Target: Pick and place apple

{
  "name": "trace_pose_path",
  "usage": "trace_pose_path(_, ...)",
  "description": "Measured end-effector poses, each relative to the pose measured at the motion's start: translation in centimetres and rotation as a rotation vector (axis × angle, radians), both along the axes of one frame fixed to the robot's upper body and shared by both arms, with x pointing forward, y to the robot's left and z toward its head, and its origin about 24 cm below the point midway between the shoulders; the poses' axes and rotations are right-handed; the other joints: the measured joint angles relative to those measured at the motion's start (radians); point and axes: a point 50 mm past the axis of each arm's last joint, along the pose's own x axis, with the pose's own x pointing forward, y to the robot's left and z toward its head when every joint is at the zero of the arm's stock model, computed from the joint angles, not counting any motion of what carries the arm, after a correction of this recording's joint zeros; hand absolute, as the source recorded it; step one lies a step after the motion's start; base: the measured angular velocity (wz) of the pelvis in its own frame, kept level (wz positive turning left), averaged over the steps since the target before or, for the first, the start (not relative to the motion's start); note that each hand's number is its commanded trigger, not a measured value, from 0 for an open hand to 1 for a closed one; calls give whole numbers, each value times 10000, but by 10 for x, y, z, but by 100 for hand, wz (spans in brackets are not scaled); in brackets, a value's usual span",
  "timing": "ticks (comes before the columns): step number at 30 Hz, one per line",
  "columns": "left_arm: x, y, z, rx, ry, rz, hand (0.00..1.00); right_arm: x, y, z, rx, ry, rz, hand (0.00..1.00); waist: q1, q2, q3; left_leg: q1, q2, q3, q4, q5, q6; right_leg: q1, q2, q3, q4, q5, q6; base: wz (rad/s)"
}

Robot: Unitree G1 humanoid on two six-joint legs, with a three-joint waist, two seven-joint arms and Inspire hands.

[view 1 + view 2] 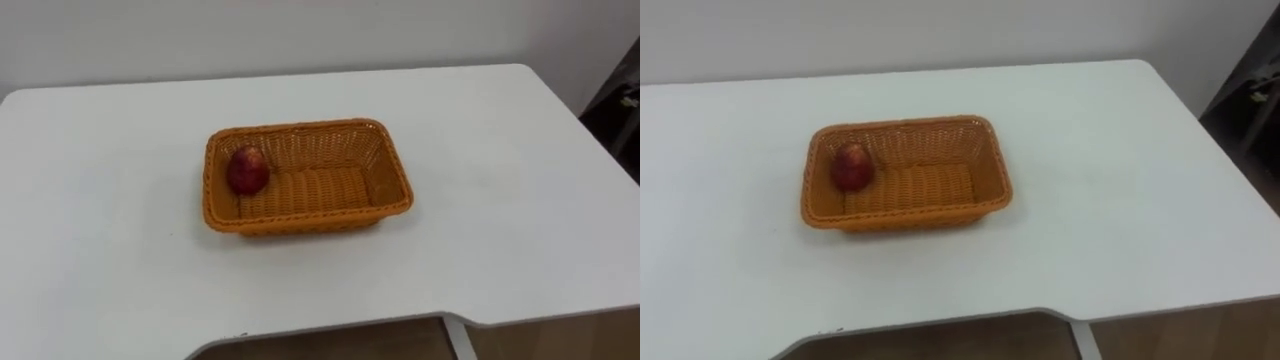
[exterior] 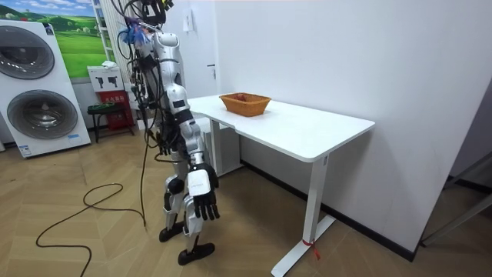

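Apple (image 1: 247, 170) lay at left end of basket (image 1: 388, 176), mid-frame on table (image 1: 500, 150) | I saw right hand (image 2: 204, 201) hanging lower left, fingers loose, empty | left hand (image 2: 174, 187) unreadable

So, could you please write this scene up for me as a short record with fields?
apple: red, lying inside the basket at its left end
basket: orange wicker, rectangular, near the middle of the table
table: white, set against the wall
right hand: hanging low at the robot's side, fingers relaxed, holding nothing
robot: stands at the table's near edge, facing the basket
task state: apple in the basket, not held
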Motion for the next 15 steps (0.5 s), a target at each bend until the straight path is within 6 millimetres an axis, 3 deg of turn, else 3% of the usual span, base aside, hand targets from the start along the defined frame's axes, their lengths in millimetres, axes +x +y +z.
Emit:
trace_pose_path(3,-1,-2,-1,-125,109,10,0,-1,14,-6,1171,190,1501,0,81,87,0,-1,8,-19,-16,-1,0,62,14,-45,-135,11,4,6)
trace_pose_path(9,-4,-8,-3,-331,345,34,0,9,23,-10,2426,-172,3477,0,273,340,50,42,14,-45,-108,-1,0,113,21,-153,-139,12,3,1)
trace_pose_path(15,-7,-16,-5,-609,724,-424,0,28,31,-13,3104,-212,5527,0,308,315,94,76,-14,-50,-114,-1,0,228,-25,-279,-155,-24,25,3)
